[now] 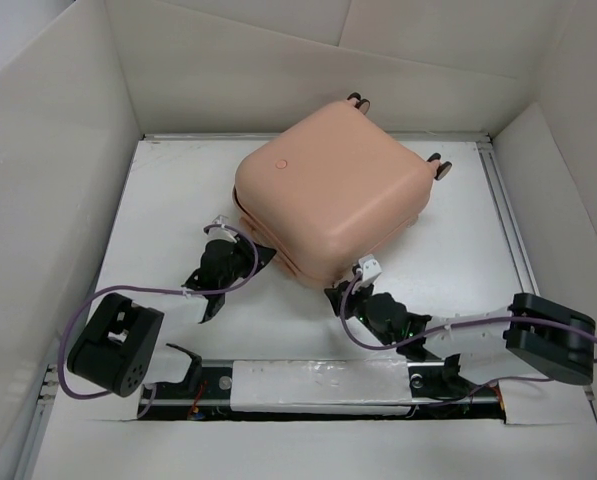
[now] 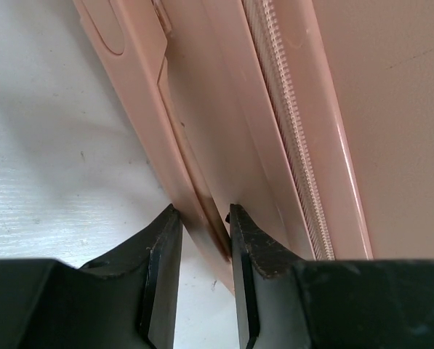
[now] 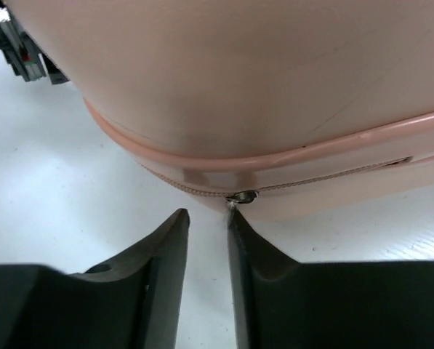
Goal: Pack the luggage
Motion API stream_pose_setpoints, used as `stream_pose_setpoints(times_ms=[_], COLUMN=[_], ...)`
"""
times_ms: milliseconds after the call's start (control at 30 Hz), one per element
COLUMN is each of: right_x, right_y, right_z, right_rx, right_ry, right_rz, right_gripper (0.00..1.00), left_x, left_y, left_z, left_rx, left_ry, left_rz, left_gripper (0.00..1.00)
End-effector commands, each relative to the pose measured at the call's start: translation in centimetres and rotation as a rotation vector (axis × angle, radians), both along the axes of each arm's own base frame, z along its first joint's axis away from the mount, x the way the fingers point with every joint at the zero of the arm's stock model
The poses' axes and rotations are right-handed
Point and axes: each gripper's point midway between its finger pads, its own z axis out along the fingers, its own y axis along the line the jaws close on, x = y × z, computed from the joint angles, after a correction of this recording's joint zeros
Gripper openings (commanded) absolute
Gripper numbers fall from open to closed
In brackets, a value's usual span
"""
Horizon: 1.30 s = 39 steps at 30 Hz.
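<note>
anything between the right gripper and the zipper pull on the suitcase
Nothing visible. The right gripper sits just short of the zipper pull on the luggage, its jaws apart and empty, with only bare white table beneath.

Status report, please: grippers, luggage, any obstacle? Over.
Left gripper closed on lower rim of luggage. Right gripper open, tips just short of the zipper pull. The luggage closed, lying flat. Nothing seen in the way.

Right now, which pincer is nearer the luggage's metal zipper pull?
Right. The right pincer sits just short of the zipper pull on the seam of the luggage. The left pincer straddles a rim on its left side, with no pull in sight.
</note>
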Motion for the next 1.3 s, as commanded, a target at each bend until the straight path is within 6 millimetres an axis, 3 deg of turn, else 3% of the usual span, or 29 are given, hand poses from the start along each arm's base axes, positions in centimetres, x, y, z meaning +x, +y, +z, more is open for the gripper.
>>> stream_pose_setpoints(times_ms=[0, 67, 167, 267, 300, 400, 433, 467, 533, 600, 633, 667, 700, 733, 800, 833, 867, 933, 967, 1033, 1067, 1100, 1133, 1200, 1233, 1267], right_x=[1.8, 2.1, 0.9, -1.8, -2.8, -6.3, -7.2, -8.2, -10.4, -12.1, -12.6, -13.0, -13.1, -13.4, -12.9, -11.9, -11.2, -10.1, -9.1, -8.8, -8.7, -9.0, -8.9, -9.4, -9.5, -9.6], right_y=[1.0, 0.7, 1.1, 2.6, 3.0, 5.4, 5.5, 6.1, 7.7, 9.5, 11.3, 12.2, 12.9, 14.4, 15.6, 16.6, 17.0, 17.6, 17.4, 16.9, 16.2, 14.6, 13.1, 10.6, 8.0, 6.8], right_z=[4.2, 4.0, 5.0, 6.2, 5.3, 6.1, 4.6, 4.4, 4.8, 3.9, 5.6, 4.4, 4.5, 6.0, 5.4, 6.9, 7.1, 7.3, 7.3, 8.2, 8.1, 6.6, 7.2, 6.0, 3.2, 4.4], right_rx=[0.109, 0.09, 0.118, 0.156, 0.108, 0.098, 0.017, 0.005, -0.036, -0.089, -0.06, -0.116, -0.126, -0.107, -0.16, -0.136, -0.138, -0.145, -0.154, -0.132, -0.12, -0.15, -0.126, -0.079, -0.129, -0.038], right_ry=[-0.084, -0.081, -0.083, -0.066, -0.041, 0.012, 0.039, 0.066, 0.091, 0.119, 0.128, 0.125, 0.126, 0.109, 0.069, 0.054, 0.046, 0.039, 0.024, 0.028, 0.036, 0.043, 0.055, 0.12, 0.145, 0.181], right_rz=[-0.048, -0.074, -0.057, -0.016, 0.011, 0.079, 0.1, 0.117, 0.168, 0.228, 0.256, 0.269, 0.268, 0.275, 0.264, 0.239, 0.227, 0.216, 0.18, 0.149, 0.134, 0.115, 0.094, 0.051, 0.034, 0.018], right_gripper=[0.32, 0.16, 0.01, 0.0, 0.0, 0.0, 0.0, 0.0, 0.0, 0.0, 0.0, 0.0, 0.0, 0.0, 0.0, 0.0, 0.0, 0.0, 0.0, 0.0, 0.0, 0.0, 0.0, 0.01, 0.07, 0.12], left_x=[-0.9, -1.6, -2.6, -3.3, -3.3, -3.6, -3.4, -3.3, -3.2, -3.2, -3.3, -3.8, -3.6, -4.2, -4.5, -4.8, -4.8, -6.0, -6.1, -6.3, -6.3, -6.4, -6.2, -6.5, -6.6, -6.6], left_y=[-2.3, -2.4, -2.6, -2.4, -2.4, -2.8, -3.0, -3.1, -3.3, -3.4, -3.7, -3.8, -3.8, -4.5, -4.8, -4.6, -4.6, -4.4, -4.3, -3.7, -3.2, -3.1, -3.0, -2.7, -2.7, -2.7], left_z=[2.4, 2.8, 4.1, 4.1, 4.1, 4.1, 4.7, 4.7, 4.4, 4.7, 4.9, 4.7, 5.0, 5.0, 5.4, 5.6, 6.2, 5.2, 6.4, 6.3, 5.2, 6.2, 6.5, 6.5, 6.2, 6.6], left_rx=[-0.031, -0.049, -0.097, -0.108, -0.108, -0.112, -0.121, -0.125, -0.134, -0.156, -0.17, -0.178, -0.188, -0.191, -0.205, -0.208, -0.215, -0.204, -0.217, -0.194, -0.155, -0.147, -0.137, -0.119, -0.115, -0.12], left_ry=[-0.088, -0.108, -0.159, -0.181, -0.181, -0.181, -0.197, -0.206, -0.195, -0.206, -0.211, -0.203, -0.208, -0.206, -0.21, -0.216, -0.234, -0.198, -0.229, -0.233, -0.198, -0.233, -0.241, -0.243, -0.233, -0.244], left_rz=[-0.126, -0.149, -0.176, -0.185, -0.185, -0.203, -0.212, -0.212, -0.218, -0.213, -0.22, -0.226, -0.215, -0.242, -0.249, -0.249, -0.25, -0.267, -0.268, -0.25, -0.228, -0.234, -0.227, -0.232, -0.232, -0.232], left_gripper=[0.0, 0.0, 0.0, 0.0, 0.0, 0.0, 0.0, 0.0, 0.0, 0.0, 0.0, 0.0, 0.0, 0.0, 0.0, 0.0, 0.0, 0.0, 0.0, 0.0, 0.0, 0.0, 0.0, 0.0, 0.0, 0.0])
